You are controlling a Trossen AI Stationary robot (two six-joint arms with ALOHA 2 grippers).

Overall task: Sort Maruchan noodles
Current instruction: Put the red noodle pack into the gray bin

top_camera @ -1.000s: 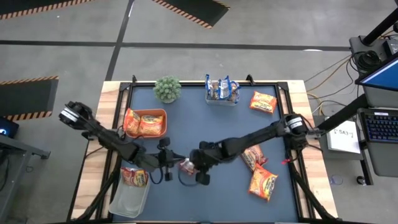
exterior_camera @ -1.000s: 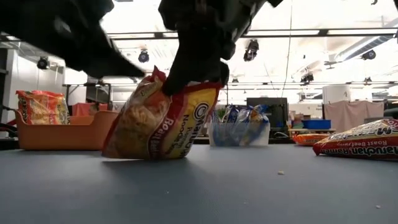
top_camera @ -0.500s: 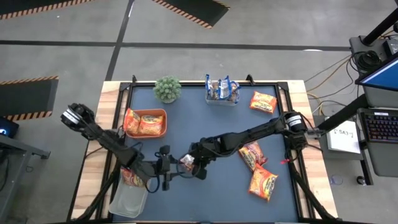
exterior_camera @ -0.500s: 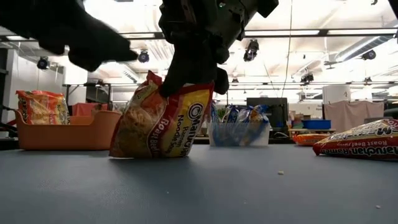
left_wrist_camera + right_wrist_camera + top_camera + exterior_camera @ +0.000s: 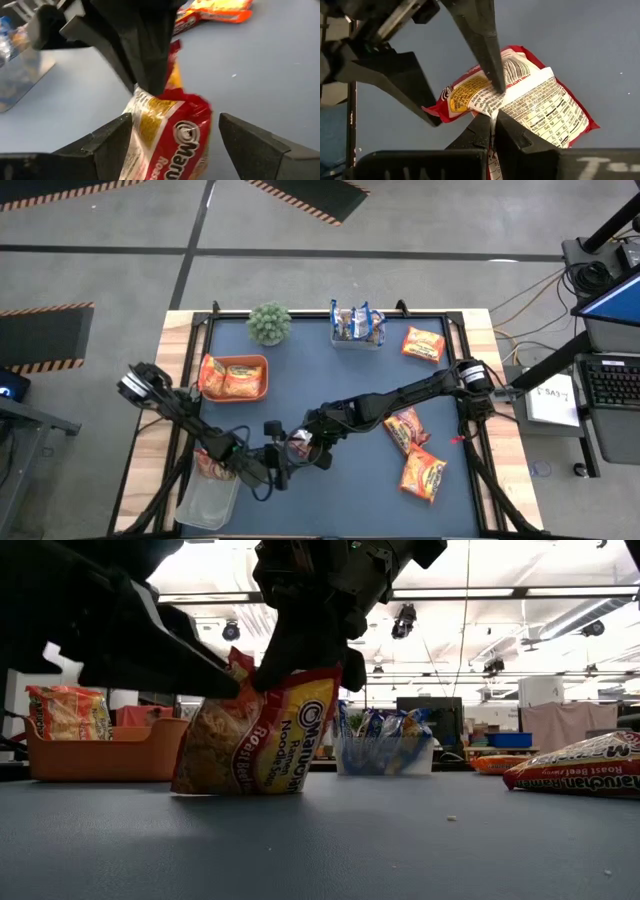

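- Maruchan roast beef ramen packet [image 5: 262, 735] stands on edge on the counter [image 5: 340, 380], mid-counter toward the front edge; right gripper [image 5: 290, 660] pinches its top seam shut, which holds it upright.
- Left gripper [image 5: 170, 135] is open, fingers spread either side of packet, not clamped; likely a handover so left arm can take it toward its side.
- Right wrist view: fingers [image 5: 487, 45] closed on the crimped edge, nutrition panel facing camera.
- Orange tray [image 5: 238, 378] near the left edge holds two orange-yellow packets [image 5: 228, 379]; clear tub [image 5: 357, 332] at the back edge holds blue packets [image 5: 356, 320]; clear tub [image 5: 207, 498] at the front-left corner holds one packet.
- Loose packets: one [image 5: 423, 344] near the back-right corner, two [image 5: 415, 450] by the right edge, still unsorted.
- Small green plant [image 5: 269, 323] at the back edge.
- Counter is a dark blue mat on a wood frame; a few crumbs on it.
- Room: grey floor with hazard tape, ceiling lights, laptop [image 5: 610, 380] on a cart beyond the right edge.
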